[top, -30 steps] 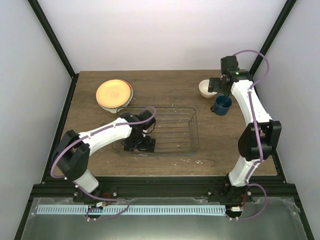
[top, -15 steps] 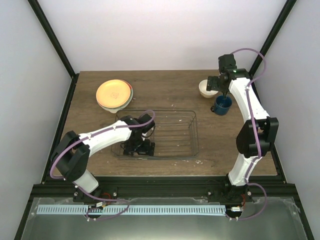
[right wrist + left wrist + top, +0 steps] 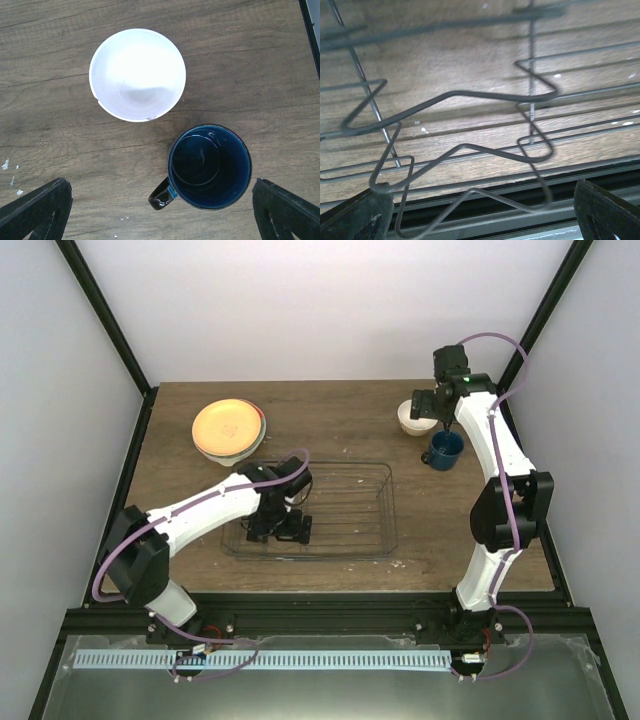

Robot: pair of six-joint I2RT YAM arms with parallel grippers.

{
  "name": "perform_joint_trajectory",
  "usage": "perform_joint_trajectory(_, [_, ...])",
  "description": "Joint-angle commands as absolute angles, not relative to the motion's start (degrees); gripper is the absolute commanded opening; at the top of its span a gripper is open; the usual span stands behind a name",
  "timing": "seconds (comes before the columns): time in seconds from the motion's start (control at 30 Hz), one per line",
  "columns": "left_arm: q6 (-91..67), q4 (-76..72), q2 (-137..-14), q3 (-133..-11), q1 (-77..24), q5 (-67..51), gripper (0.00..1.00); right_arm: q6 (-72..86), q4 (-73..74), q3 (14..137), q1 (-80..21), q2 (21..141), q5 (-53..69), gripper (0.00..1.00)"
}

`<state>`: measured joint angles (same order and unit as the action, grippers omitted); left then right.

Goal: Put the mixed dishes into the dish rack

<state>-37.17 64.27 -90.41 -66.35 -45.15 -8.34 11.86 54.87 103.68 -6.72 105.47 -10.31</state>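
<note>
My desk [image 3: 340,430] is dark brown wood with a long grain running across it. Small white flecks [image 3: 400,563] lie scattered near its front edge, and a few more show close up on the boards on my right side. Plain white walls [image 3: 330,310] close in the back and both sides, with a slanted black post [image 3: 100,315] in each rear corner. A black rail [image 3: 330,615] runs along the desk's near edge. Below it sits a grey metal trough [image 3: 330,695] crossed by a white ribbed strip [image 3: 300,660].

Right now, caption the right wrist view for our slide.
Open right end effector above a cream bowl and dark blue mug.
</note>
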Motion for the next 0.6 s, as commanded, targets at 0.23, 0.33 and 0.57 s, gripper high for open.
perform_joint_trajectory(0.23, [-35.4,74.4,-91.6,-79.6,-45.0,-1.3,1.0,10.7,54.4,106.7,-7.4,106.0,-10.2,1.0])
perform_joint_trajectory(0.33, [-33.5,75.7,-92.4,-85.6,-43.1,1.8,1.0,10.3,54.2,106.9,-7.4,105.9,-10.1,1.0])
perform_joint_trajectory(0.57, [-23.6,73.1,-99.1,-102.6,-34.3,12.4,1.0,9.1,53.8,107.2,-7.4,106.4,-5.1,1.0])
